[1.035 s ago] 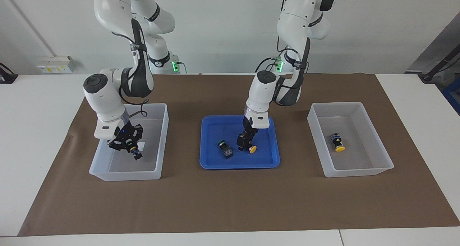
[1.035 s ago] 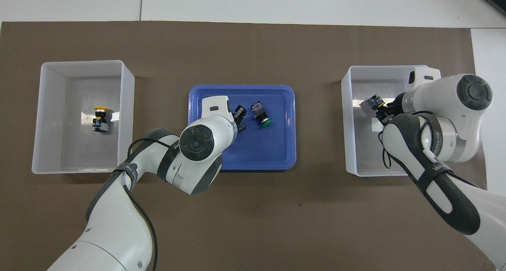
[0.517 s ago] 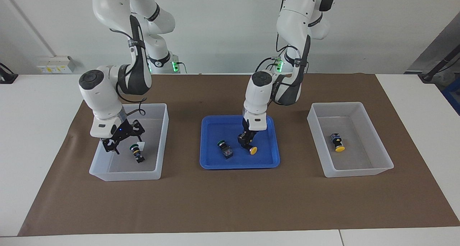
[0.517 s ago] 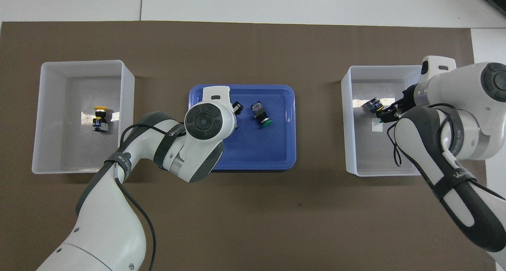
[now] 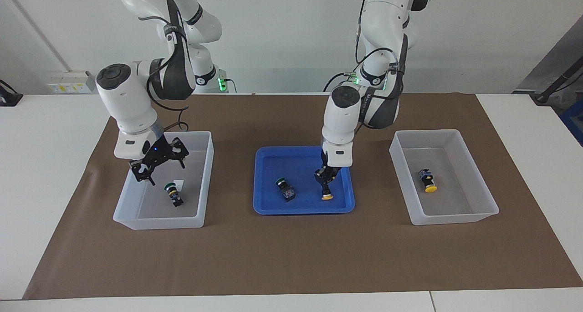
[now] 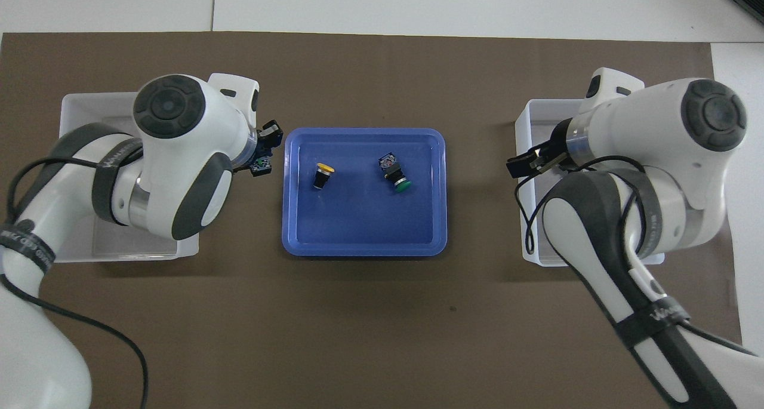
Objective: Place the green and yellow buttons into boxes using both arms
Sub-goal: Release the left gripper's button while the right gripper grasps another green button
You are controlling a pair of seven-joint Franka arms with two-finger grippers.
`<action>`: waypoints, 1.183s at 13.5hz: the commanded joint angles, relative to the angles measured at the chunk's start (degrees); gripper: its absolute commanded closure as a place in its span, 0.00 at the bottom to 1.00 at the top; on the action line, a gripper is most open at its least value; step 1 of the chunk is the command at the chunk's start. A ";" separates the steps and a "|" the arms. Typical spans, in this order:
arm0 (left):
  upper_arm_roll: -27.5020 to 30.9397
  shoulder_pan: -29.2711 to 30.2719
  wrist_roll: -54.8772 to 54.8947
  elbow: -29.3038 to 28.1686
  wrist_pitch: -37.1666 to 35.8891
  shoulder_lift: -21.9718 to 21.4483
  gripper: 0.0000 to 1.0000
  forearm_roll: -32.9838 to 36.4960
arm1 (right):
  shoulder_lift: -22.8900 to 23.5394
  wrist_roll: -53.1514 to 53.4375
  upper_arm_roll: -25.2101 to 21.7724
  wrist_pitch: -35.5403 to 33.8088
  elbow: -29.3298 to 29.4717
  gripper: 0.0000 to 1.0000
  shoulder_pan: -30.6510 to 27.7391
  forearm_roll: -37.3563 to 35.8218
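Four small, light, rigid buttons, best pinched across the blocky black body and not the smooth round cap: two yellow, two green. One yellow button (image 5: 428,181) and one green button (image 5: 173,196) each lie in one of two boxes (image 5: 455,133), and the other yellow (image 6: 323,175) and green (image 6: 397,178) lie in the blue tray (image 6: 364,248) mid-surface. The right claw (image 5: 157,164) hangs spread apart over the green's box; the left claw (image 5: 328,176) is over the tray's yellow, its grip impossible to tell.
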 commanded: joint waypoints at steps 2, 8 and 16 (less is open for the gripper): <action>-0.41 4.55 12.52 0.52 -4.24 -1.22 1.00 -0.78 | 5.66 6.31 0.10 8.92 0.25 0.00 7.89 0.94; -0.32 4.64 12.71 0.35 -4.24 -1.48 1.00 -0.78 | 14.89 6.66 0.10 22.82 0.07 0.00 14.93 0.94; 0.03 9.36 24.28 1.57 -4.42 -1.30 1.00 -0.61 | 17.63 7.45 0.10 23.46 -0.19 1.00 16.17 0.85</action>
